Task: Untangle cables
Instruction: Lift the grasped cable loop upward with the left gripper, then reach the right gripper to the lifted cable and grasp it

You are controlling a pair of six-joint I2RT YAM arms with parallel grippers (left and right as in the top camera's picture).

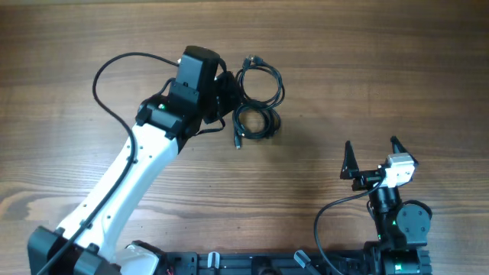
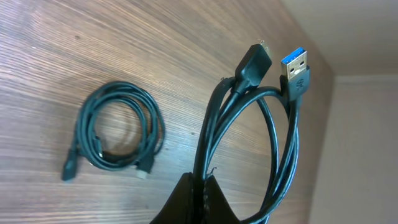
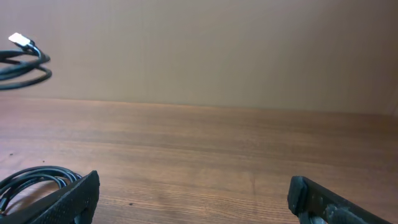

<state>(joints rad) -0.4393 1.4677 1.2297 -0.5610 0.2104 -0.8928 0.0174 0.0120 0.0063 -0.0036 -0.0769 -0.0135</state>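
Note:
My left gripper (image 1: 229, 93) is shut on a looped black cable (image 1: 261, 82) and holds it off the table. In the left wrist view the fingers (image 2: 203, 185) pinch its strands, and the loop (image 2: 281, 143) ends in a blue USB plug and a smaller black plug. A second black cable (image 1: 256, 122) lies coiled on the wooden table, apart from the held one. It also shows in the left wrist view (image 2: 118, 134) and at the lower left of the right wrist view (image 3: 31, 180). My right gripper (image 1: 374, 158) is open and empty, far from both cables.
The wooden table (image 1: 367, 69) runs in all directions. A thick black wire (image 1: 114, 72) arcs from the left arm at the upper left. The held cable shows at the upper left of the right wrist view (image 3: 25, 62). A beige wall (image 3: 217, 43) stands behind the table.

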